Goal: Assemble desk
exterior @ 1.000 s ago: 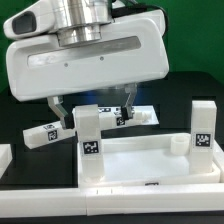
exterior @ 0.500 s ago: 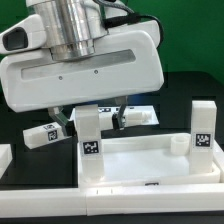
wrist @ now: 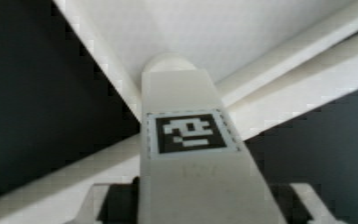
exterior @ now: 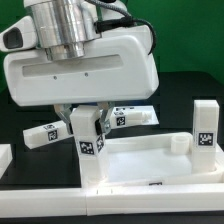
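Note:
The desk top (exterior: 150, 166) lies flat, white, with a raised rim. One white tagged leg (exterior: 89, 142) stands upright at its corner on the exterior view's left. My gripper (exterior: 87, 124) straddles this leg from above, one finger on each side. In the wrist view the leg (wrist: 190, 130) fills the middle, and both fingers press against it, so my gripper (wrist: 208, 206) holds it. The desk top (wrist: 282, 60) shows behind the leg. Another leg (exterior: 203, 125) stands upright at the corner on the exterior view's right.
Two more tagged legs lie on the black table behind the desk top, one (exterior: 42, 134) on the exterior view's left and one (exterior: 135, 116) near the middle. A long white bar (exterior: 60, 205) runs along the front. The bulky arm hides much of the back.
The arm has shifted slightly toward the exterior view's left and lower. The fingers have drawn inward from wide apart to grip the upright leg.

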{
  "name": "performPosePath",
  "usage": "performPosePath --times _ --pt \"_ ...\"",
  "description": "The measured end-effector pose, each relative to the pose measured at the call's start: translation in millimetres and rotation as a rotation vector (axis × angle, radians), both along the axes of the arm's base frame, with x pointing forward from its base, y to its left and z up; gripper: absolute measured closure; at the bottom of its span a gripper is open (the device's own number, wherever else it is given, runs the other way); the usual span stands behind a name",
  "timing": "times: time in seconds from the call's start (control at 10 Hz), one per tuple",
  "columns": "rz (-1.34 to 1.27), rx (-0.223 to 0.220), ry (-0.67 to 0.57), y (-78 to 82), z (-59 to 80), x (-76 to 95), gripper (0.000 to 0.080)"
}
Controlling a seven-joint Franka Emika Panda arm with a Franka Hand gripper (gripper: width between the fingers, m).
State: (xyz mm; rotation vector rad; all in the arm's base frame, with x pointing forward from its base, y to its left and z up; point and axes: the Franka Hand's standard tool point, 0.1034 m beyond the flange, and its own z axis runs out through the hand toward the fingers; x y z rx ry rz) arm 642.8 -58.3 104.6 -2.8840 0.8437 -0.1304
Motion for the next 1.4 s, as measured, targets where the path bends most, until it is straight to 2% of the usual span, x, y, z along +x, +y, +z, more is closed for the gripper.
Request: performPosePath --times 0.3,0.4,0.5,0.7,0.9,1.0,1.4 --pt "-0.615 0.03 0.023 -2.1 -1.2 -5.2 0.0502" --pt "-0.739 0.057 0.019 -4.3 -1.6 -7.2 0.0502" --pt "-0.744 0.054 0.005 -3.2 -1.4 -8.7 0.0502" --pt "-0.723 0.051 0.007 -2.3 -1.5 -9.4 0.0502" --pt "-0.283 -0.008 -0.026 -0.2 5.5 -9.0 0.0256" --pt "-0.14 -0.023 -0.034 0.4 8.2 -11.8 0.0183" --pt "0.093 -0.076 -0.067 -1.6 6.2 -14.6 0.0151"
